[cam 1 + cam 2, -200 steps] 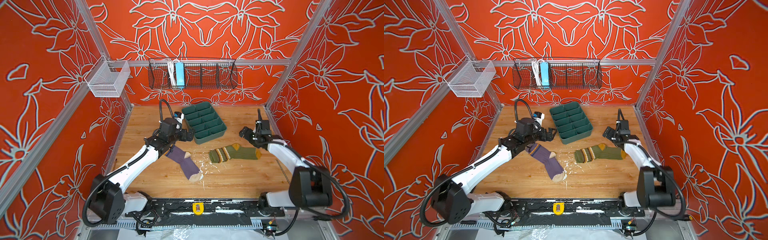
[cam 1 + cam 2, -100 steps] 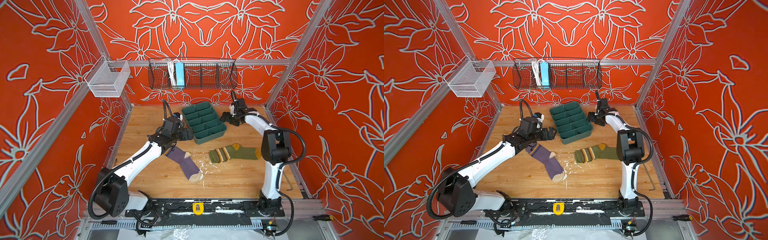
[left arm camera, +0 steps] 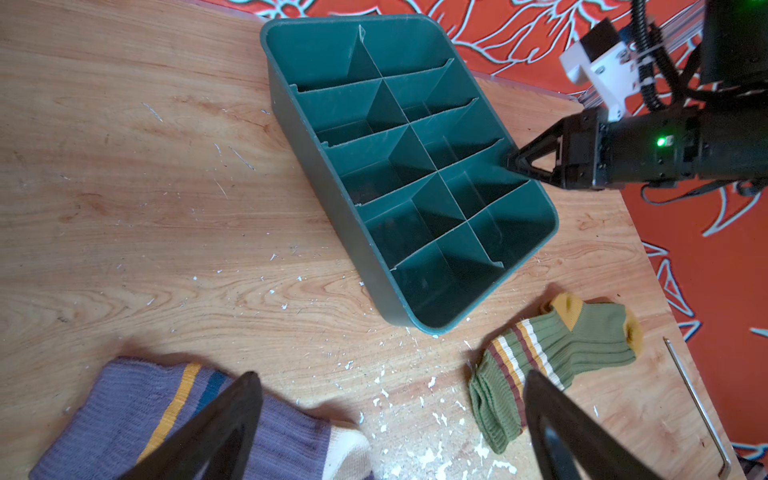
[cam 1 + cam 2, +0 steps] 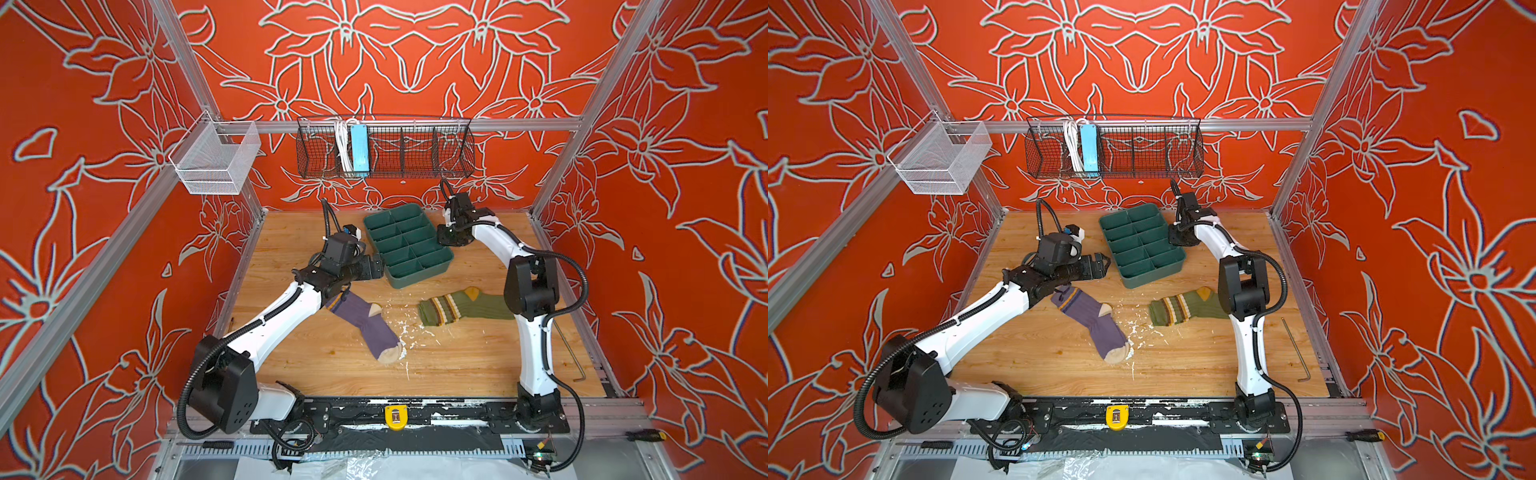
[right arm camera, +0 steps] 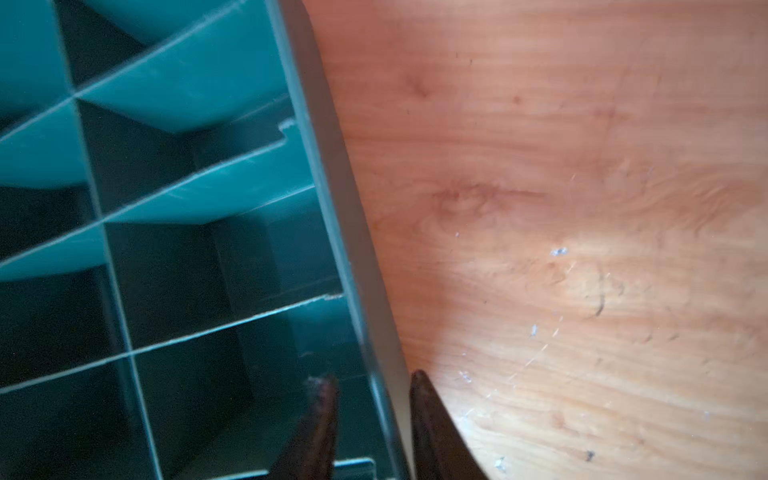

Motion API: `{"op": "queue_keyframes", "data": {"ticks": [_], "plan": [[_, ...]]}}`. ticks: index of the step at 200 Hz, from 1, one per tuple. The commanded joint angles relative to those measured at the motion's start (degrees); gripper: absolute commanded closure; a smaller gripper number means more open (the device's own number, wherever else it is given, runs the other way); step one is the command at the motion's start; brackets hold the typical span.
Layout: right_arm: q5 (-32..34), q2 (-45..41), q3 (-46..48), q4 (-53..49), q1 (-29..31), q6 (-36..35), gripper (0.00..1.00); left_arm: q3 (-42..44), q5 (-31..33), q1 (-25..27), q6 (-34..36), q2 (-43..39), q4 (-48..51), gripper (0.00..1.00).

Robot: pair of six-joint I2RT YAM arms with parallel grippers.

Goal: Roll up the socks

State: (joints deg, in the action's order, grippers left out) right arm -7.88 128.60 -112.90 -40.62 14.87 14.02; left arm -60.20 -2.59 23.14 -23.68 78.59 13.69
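Right arm has swung off the olive-green sock and up to the green tray; left arm barely shifted.

- left gripper (image 3: 390,374): jaws wide, empty, hovering over the purple sock's cuff end.
- purple sock (image 4: 361,320): flat on the wooden table (image 4: 457,365), unrolled.
- green tray (image 4: 399,284): all compartments bare.
- olive-green sock (image 4: 461,307): flat, just in front of the tray, untouched.
- right gripper (image 5: 374,378): jaws narrowed astride the tray's side wall, one finger in, one out; can't tell if the pinch is firm.

Progress: nothing rolled yet. Both socks left.
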Motion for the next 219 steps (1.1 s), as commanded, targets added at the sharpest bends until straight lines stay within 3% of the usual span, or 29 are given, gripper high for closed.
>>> {"op": "queue_keyframes", "data": {"ticks": [1, 20, 77, 126, 152, 177, 188, 204, 219], "plan": [[3.0, 1.7, -1.4, -2.2, 1.2, -0.9, 0.81, 0.1, 0.7, -0.5, 0.5, -1.1, 0.3, 0.03], [3.3, 1.0, -0.9, -1.7, 2.3, 0.1, 0.88, 0.5, 0.7, -0.6, 0.4, -1.5, 0.5, 0.03], [6.9, -0.2, 0.7, 3.3, 10.0, 7.0, 0.94, 1.3, 2.2, -0.6, 2.3, -4.7, 1.2, 0.03], [11.7, 5.1, -7.2, 5.7, 17.1, 20.8, 0.94, 3.8, 2.2, -0.6, 4.3, -10.5, 0.1, 0.03], [13.6, 10.0, -15.6, 2.9, 19.1, 22.0, 0.91, 4.6, 0.7, -0.6, 6.1, -12.2, 0.1, 0.03], [14.0, 10.4, -17.6, -0.1, 19.4, 21.0, 0.65, 4.6, -3.2, -0.5, 9.5, -13.4, 0.6, 0.03], [14.6, 7.3, -13.5, 1.2, 19.3, 20.6, 0.46, 4.3, -5.0, -0.1, 11.2, -13.6, 0.7, 0.03], [15.8, -0.5, -4.1, 5.1, 19.3, 19.6, 0.27, 3.0, -6.8, 1.4, 14.6, -13.1, 1.0, 0.03], [16.5, -8.2, 4.6, 8.4, 18.9, 19.1, 0.18, 1.5, -6.8, 4.0, 18.4, -12.0, 1.2, 0.03]]}}
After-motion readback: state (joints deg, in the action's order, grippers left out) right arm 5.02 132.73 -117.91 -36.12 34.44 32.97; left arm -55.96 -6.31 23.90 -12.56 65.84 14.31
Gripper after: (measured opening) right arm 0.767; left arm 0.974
